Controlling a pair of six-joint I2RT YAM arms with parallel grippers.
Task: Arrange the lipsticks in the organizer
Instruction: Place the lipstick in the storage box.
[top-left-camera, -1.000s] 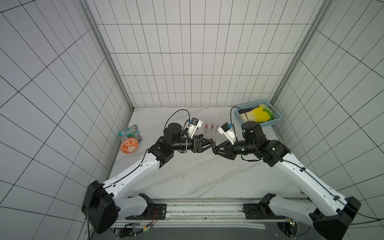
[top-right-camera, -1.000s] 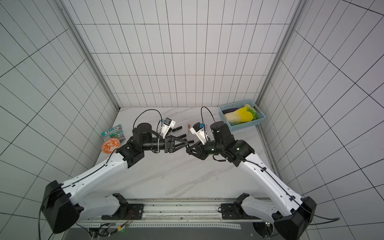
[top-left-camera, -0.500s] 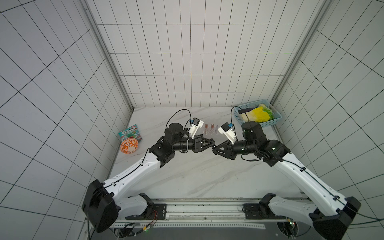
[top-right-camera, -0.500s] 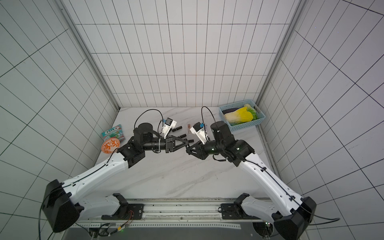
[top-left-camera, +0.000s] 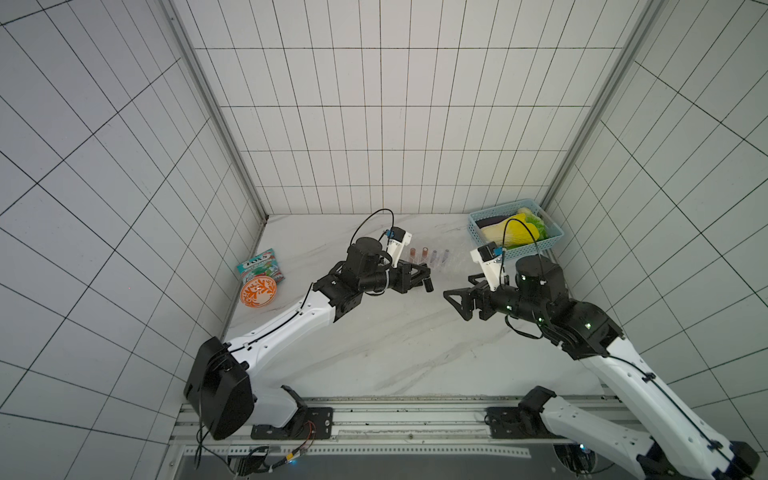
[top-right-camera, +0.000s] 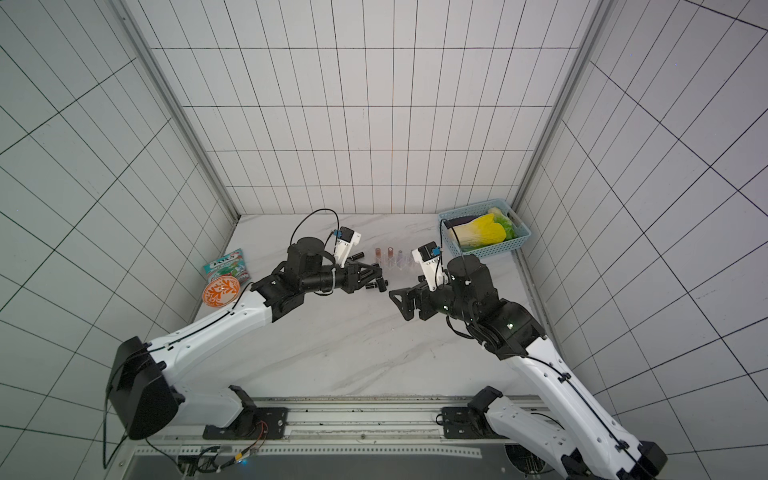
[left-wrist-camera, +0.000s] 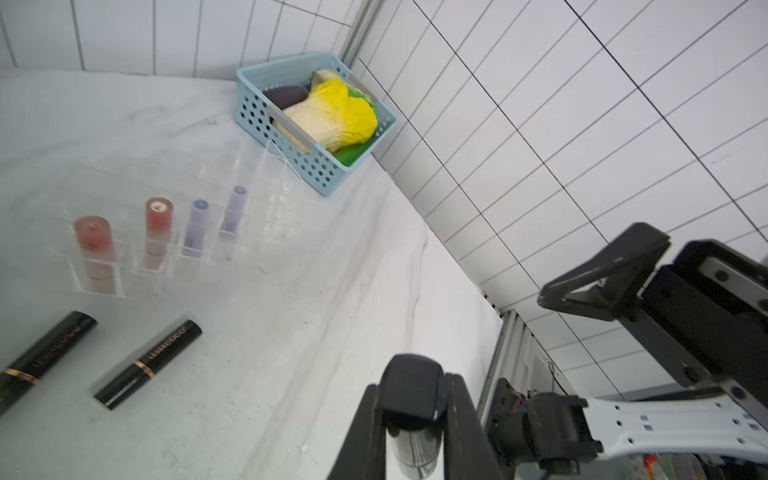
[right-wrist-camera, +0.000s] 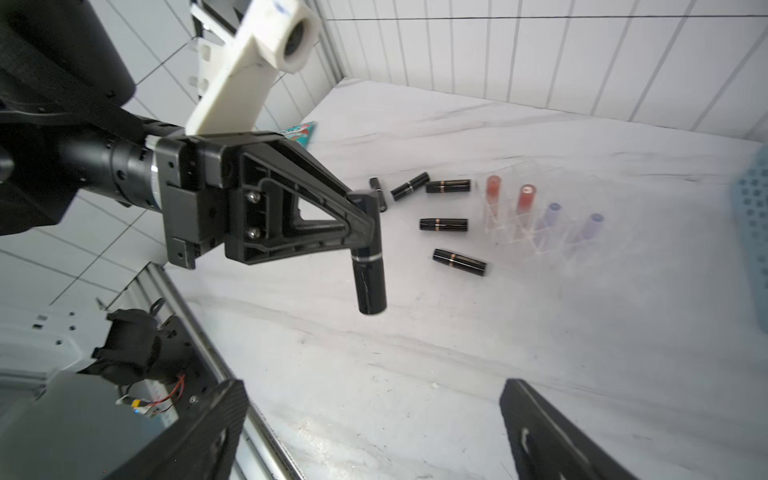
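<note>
My left gripper (top-left-camera: 426, 283) (left-wrist-camera: 413, 384) is shut on the cap end of a glossy black lipstick (right-wrist-camera: 369, 274) (left-wrist-camera: 413, 419), which hangs above the table. Facing it, a short gap away, my right gripper (top-left-camera: 457, 306) (right-wrist-camera: 374, 436) is open and holds nothing. The clear organizer (left-wrist-camera: 253, 178) (right-wrist-camera: 540, 183) stands behind them with two pinkish tubes (left-wrist-camera: 93, 239) (left-wrist-camera: 158, 216) and two lavender tubes (left-wrist-camera: 197, 220) (left-wrist-camera: 235, 208) upright in its front slots. Several black lipsticks (right-wrist-camera: 443, 225) (right-wrist-camera: 459, 262) (left-wrist-camera: 149, 363) lie loose on the table beside it.
A light-blue perforated basket (top-left-camera: 476, 232) (left-wrist-camera: 253, 108) with toy vegetables sits in the back right corner. A snack packet (top-left-camera: 259, 266) and an orange patterned bowl (top-left-camera: 258, 293) lie by the left wall. White marble table, tiled walls on three sides.
The left gripper shut on the black lipstick. The right gripper, shut a second ago, opened and drew back from the left one, leaving a gap between them.
</note>
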